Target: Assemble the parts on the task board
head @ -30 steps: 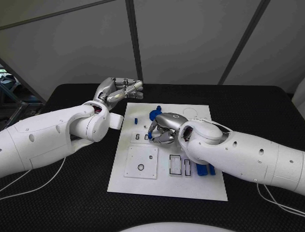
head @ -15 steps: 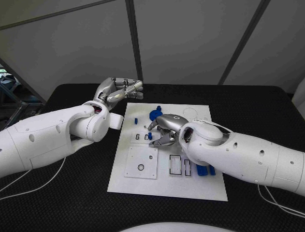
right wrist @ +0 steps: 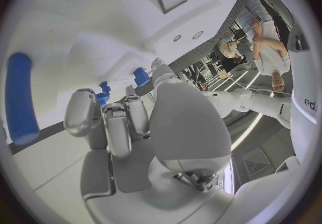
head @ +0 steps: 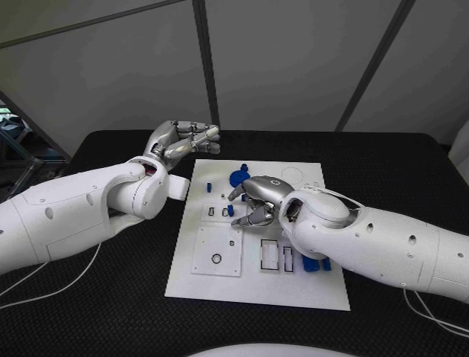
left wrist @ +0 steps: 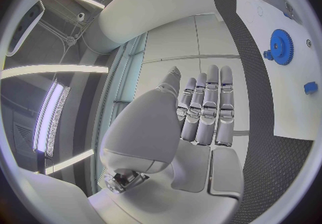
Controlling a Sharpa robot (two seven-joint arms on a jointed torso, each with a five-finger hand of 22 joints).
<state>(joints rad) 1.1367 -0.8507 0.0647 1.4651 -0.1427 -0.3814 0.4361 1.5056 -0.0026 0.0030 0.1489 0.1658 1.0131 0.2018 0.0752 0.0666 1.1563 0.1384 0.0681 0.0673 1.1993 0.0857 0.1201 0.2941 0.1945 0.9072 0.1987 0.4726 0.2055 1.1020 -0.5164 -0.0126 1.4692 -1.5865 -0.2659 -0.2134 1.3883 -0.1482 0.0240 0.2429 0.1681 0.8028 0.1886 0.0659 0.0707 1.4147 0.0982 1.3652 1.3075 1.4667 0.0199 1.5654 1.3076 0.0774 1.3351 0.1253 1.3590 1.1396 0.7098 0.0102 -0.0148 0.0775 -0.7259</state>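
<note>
You have a smooth, matt white plastic task board [head: 258, 286] lying on the rough, matt black cloth-like counter [head: 105, 312], glossy blue plastic parts [head: 238, 177] on it, and a brushed silver metal left robot hand [head: 180, 138] on a glossy white arm.

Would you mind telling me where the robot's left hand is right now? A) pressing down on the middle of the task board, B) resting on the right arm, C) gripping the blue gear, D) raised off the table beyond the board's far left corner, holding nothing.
D: the left hand is lifted near the far left corner of the task board, fingers curled and empty, while the blue gear sits untouched on the board.
</note>
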